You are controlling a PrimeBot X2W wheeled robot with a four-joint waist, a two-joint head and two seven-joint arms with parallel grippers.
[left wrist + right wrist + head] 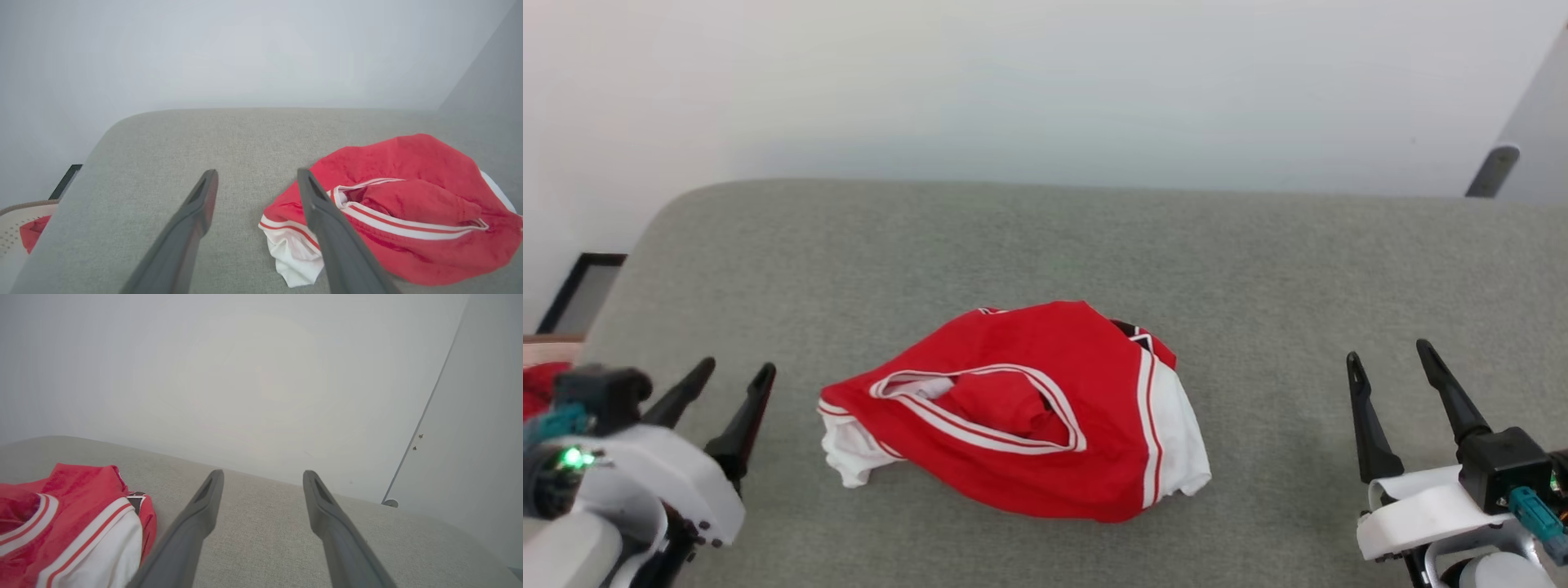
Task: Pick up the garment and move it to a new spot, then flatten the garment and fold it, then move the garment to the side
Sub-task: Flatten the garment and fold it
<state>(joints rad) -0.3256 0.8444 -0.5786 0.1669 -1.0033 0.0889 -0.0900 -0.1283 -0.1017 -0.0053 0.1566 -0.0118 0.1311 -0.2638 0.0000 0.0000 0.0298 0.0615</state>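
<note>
Biggest: grey woven-fabric padded surface [1045, 237], rounded far-left corner, spans whole front of me. At its middle: crumpled red jersey shirt [1029, 408], white short sleeves, white-red striped trim, one striped opening facing up, white sleeve at each end. Shirt lies between my two grippers, touching neither. My left gripper [738, 366]: dark fingers spread apart, empty, near shirt's left sleeve. My right gripper [1388, 351]: fingers spread apart, empty, well apart from shirt. Smallest: plain red cloth lump [535, 388], off surface's left edge.

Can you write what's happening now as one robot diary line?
garment: crumpled on grey surface | left pincer: open, empty, beside it | right pincer: open, empty, apart
</note>
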